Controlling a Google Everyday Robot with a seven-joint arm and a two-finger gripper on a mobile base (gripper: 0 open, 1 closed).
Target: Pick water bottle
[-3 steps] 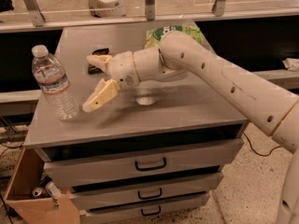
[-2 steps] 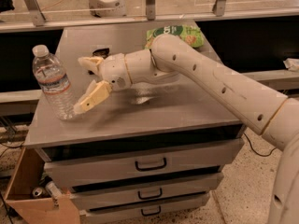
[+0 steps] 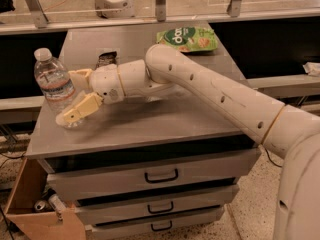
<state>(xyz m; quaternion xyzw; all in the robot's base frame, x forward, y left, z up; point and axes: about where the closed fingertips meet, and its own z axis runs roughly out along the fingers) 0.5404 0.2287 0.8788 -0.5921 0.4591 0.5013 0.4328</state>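
A grey metal cabinet [image 3: 150, 129] with three drawers, each fitted with a dark handle [image 3: 161, 176], is shown before a low glazed rail; an open cardboard box [image 3: 27, 204] is seen on the floor at its left front corner. The white arm [image 3: 220, 96] is brought in from the lower right and is extended leftward, low over the cabinet top, with the wrist turned so that the gripper [image 3: 70, 96] is directed at the left edge. The water bottle [image 3: 50, 84] is stood upright near that front left edge, its white cap on; a pale label with red and blue bands is carried round its body, but the writing on it cannot be read. A green snack bag [image 3: 187, 38] is laid flat at the back of the top, well apart from the gripper, and large white letters resembling "don" are made out on it. A small dark wrapped bar [image 3: 106, 59] is seen behind the wrist. The tan fingers [image 3: 82, 108] are held spread apart, one in front of the bottle's lower body and one behind it; the bottle is flanked by them, and contact cannot be confirmed.
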